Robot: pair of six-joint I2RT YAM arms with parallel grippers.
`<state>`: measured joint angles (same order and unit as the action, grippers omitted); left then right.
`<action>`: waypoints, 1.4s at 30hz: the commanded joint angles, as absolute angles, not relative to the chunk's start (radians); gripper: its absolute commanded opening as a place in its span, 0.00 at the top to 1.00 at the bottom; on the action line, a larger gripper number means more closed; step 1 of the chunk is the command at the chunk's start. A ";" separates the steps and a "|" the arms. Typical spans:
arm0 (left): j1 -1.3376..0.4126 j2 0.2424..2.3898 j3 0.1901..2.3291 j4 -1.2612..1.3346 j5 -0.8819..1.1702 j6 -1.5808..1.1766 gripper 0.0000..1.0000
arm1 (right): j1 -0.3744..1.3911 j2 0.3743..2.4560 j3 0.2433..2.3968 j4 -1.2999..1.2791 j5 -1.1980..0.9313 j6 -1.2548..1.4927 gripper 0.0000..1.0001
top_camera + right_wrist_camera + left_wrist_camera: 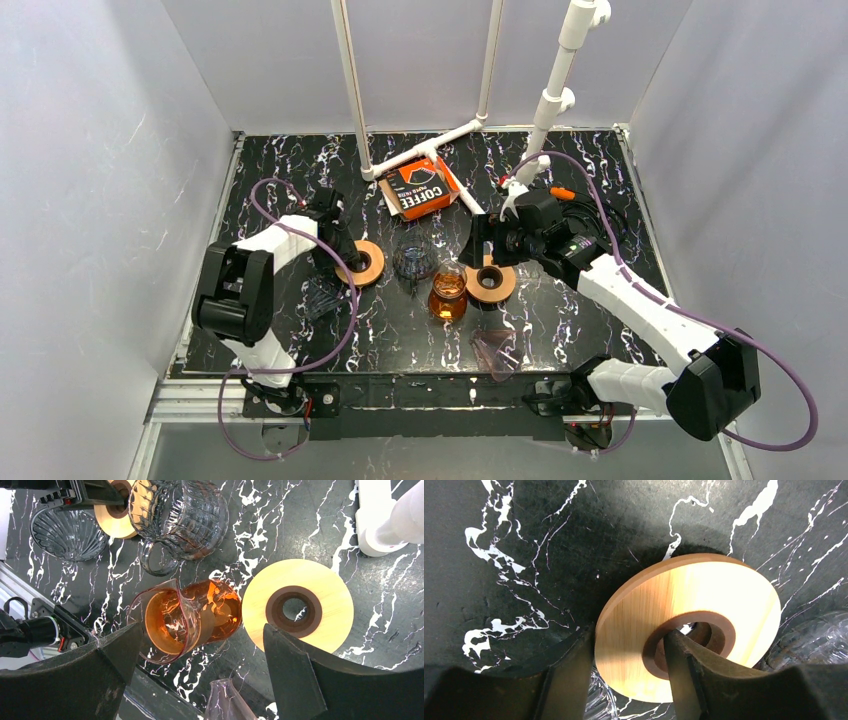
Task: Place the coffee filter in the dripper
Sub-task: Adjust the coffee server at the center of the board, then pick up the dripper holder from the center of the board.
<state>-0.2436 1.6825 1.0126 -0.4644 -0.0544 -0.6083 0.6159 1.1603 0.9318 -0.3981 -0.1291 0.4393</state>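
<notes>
Barely started: left gripper pinches a wooden ring, right gripper spread near amber carafe, no filter seen outside filter box at 12 o'clock, clear dripper empty.

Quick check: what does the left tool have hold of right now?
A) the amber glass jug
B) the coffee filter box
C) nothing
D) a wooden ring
D: the left wrist view shows the left tool with one finger outside the wooden ring and the other through its centre hole.
</notes>
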 commanded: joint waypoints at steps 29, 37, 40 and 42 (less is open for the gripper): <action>-0.294 1.030 0.763 -0.188 0.264 -0.545 0.99 | 0.620 1.212 0.985 -0.231 -0.331 0.544 0.02; -0.455 0.996 0.786 -0.169 0.226 -0.549 1.00 | 0.620 1.207 0.987 -0.053 -0.495 0.713 0.00; -0.496 1.009 0.804 -0.164 0.217 -0.554 1.00 | 0.619 1.196 0.981 -0.027 -0.498 0.733 0.04; -0.524 1.022 0.818 -0.169 0.207 -0.562 1.00 | 0.620 1.191 0.973 -0.019 -0.489 0.738 0.05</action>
<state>-0.4820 1.0191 0.7670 -0.1909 0.2104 -0.5541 0.6174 1.2144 0.9352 -0.1188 -0.4538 0.6907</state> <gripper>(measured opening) 0.419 0.958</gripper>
